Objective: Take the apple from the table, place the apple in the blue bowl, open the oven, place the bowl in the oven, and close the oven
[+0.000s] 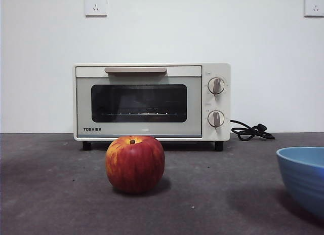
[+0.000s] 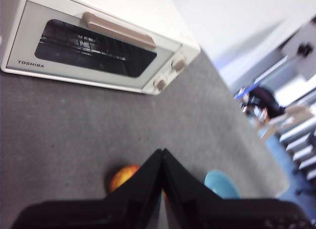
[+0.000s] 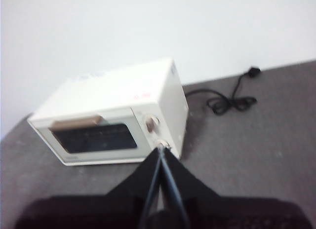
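The left gripper (image 2: pixel 162 155) hangs above the table (image 1: pixel 55 194), jaws pressed together, with the apple (image 1: pixel 134 164) just beneath it and the blue bowl (image 1: pixel 304 177) beside. The right gripper (image 3: pixel 161 151), jaws together, faces the closed oven (image 1: pixel 152 101).

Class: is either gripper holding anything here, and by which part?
Nothing is held: left gripper and right gripper are shut and empty; the apple sits alone.

Table (image 1: pixel 50 194), dark grey-brown matte, carries: oven (image 1: pixel 152 101) at the wall on its feet with door closed, black cord (image 1: pixel 250 131) coiled beside it, apple (image 1: pixel 134 164) upright just below the left gripper (image 2: pixel 162 157), and blue bowl (image 1: pixel 304 177) beside that apple.
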`<control>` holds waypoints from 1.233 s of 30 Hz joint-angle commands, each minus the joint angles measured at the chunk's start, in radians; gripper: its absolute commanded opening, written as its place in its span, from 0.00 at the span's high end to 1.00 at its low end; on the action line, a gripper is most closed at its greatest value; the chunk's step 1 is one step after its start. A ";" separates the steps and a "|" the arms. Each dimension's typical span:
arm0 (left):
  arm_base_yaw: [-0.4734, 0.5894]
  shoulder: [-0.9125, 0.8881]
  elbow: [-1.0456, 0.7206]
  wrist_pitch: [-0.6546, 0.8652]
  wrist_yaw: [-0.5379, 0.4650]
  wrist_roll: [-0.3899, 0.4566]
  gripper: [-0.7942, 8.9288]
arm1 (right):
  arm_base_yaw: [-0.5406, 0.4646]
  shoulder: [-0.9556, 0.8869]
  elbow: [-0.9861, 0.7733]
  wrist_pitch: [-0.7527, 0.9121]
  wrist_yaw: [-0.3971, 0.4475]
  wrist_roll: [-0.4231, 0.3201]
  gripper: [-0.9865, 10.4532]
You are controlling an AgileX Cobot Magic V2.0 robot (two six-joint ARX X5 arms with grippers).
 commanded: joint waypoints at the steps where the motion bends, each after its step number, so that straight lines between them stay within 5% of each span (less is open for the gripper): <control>1: 0.003 0.033 0.071 -0.104 0.003 0.195 0.92 | 0.001 0.030 0.042 0.005 -0.064 -0.017 0.92; 8: 0.000 0.076 0.124 -0.141 0.005 0.238 0.92 | 0.042 0.156 0.095 -0.002 -0.345 -0.014 0.92; 13: -0.023 0.091 0.124 -0.174 0.004 0.272 0.92 | 0.138 0.262 0.108 -0.051 -0.365 -0.024 0.92; 21: -0.076 0.104 0.124 -0.245 0.005 0.302 0.92 | 0.372 0.447 0.108 -0.094 -0.240 -0.032 0.91; 34: -0.124 0.105 0.124 -0.290 0.004 0.306 0.92 | 0.780 0.863 0.182 -0.105 0.087 -0.101 0.82; 37: -0.124 0.112 0.124 -0.291 0.004 0.309 0.92 | 0.819 0.942 0.248 -0.108 0.141 -0.113 0.65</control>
